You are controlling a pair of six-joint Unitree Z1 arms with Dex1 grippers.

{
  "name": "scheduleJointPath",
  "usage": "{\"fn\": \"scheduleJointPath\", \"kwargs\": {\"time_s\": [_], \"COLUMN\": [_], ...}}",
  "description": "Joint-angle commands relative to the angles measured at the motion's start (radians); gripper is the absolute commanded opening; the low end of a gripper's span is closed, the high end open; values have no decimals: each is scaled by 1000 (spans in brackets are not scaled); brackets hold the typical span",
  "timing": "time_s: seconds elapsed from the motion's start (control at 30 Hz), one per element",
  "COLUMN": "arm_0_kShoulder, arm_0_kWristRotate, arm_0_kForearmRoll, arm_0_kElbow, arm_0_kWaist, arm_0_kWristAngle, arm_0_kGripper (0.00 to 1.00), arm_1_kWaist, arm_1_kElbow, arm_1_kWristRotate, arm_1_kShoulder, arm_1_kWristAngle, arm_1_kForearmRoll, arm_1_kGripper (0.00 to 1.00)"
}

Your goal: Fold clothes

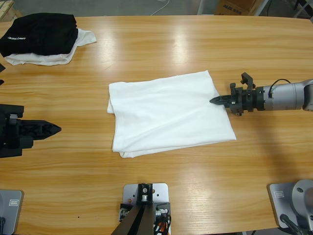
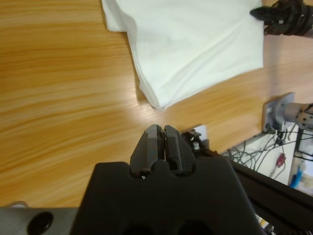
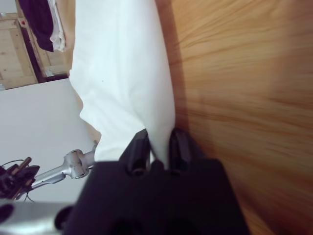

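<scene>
1. White T-shirt (image 1: pixel 168 113) lies mid-worktop (image 1: pixel 161 44), already folded to a rough rectangle, slightly skewed. Layers stacked at its left and near edges per left wrist view.
2. Right gripper (image 1: pixel 216 100) comes in from the right edge, tip at the shirt's right edge. Right wrist view: cloth edge sits between the two jaws, jaws closed on it w/ only the fabric's thickness between. So it has hold of the shirt's right hem/edge.
3. Left gripper (image 1: pixel 55 129) sits raised at the left side, well apart from the shirt, jaws pressed together, holding nothing.
4. Step in hand, prob.: right arm carries its pinched edge over toward the left to halve the rectangle. Doing it well:
   - lift just enough to clear the lower layers, else the whole stack drags;
   - travel straight across, parallel to the long edges, so corners line up;
   - one-point grip at mid-edge means corners will sag; go slow, lay edge down flat before releasing;
   - left gripper could pin the far left edge to stop sliding, wood looks slick.
5. Risk: grip catches only the top ply, fold opens up instead of doubling.
6. Writing: no print or label visible on the shirt as it lies. Black garment (image 1: pixel 41 32) at the far-left corner, on top of another white garment (image 1: pixel 58 56), has small white lettering, too small to read. Cardboard box (image 1: pixel 234 7) beyond the worktop shows dark print, not legible.
</scene>
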Motion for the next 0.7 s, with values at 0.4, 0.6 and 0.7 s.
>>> {"fn": "scheduleJointPath", "kwargs": {"time_s": [0.4, 0.6, 0.7], "arm_0_kShoulder": [-35, -28, -28], "arm_0_kWristRotate": [-51, -51, -52], "arm_0_kForearmRoll": [-3, -18, -28], "arm_0_kElbow": [93, 102, 106], "arm_0_kWaist": [-25, -25, -25], "arm_0_kWristAngle": [-10, -10, -10], "arm_0_kGripper": [0, 0, 0], "arm_1_kWaist": [25, 27, 71], "arm_1_kElbow": [-355, -575, -624], "arm_1_kWristRotate": [-40, -51, -56], "arm_1_kShoulder": [-396, -437, -455], "arm_1_kWristAngle": [-679, -1051, -1189], "arm_1_kForearmRoll": [1023, 1346, 1420], "arm_1_kGripper": [0, 0, 0]}}
